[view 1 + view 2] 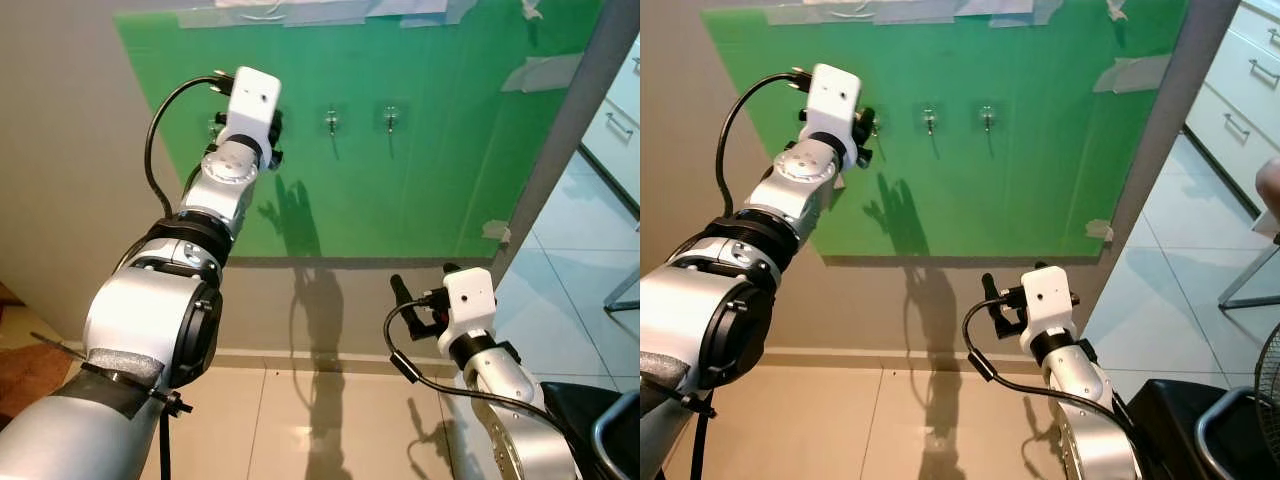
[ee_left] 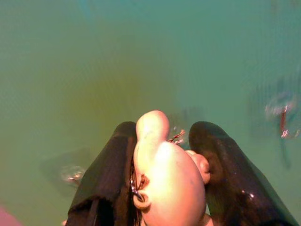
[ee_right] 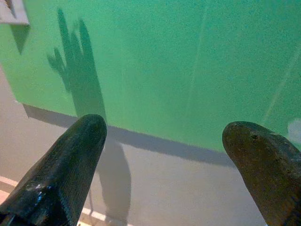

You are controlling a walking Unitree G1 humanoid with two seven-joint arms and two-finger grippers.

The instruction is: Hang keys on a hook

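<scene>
Now we hold our left gripper [image 2: 162, 183] raised against the green plastic wall sheet [image 1: 430, 150], its black fingers clamped on the pale rounded keyring charm with its metal ring [image 2: 164, 183], close to the second small metal hook [image 2: 70, 173] from the left. Our right gripper [image 3: 164, 160] waits low, fingers apart. Next, we judge, the ring must be lined up and lowered onto that hook.

Head views bright and sharp, lit from behind the robot: hard arm shadows on the green board [image 1: 400, 170] and wall toward 6 o'clock. Soft glare at board's 1 o'clock. Left wrist view dim, murky, blurred throughout.
</scene>
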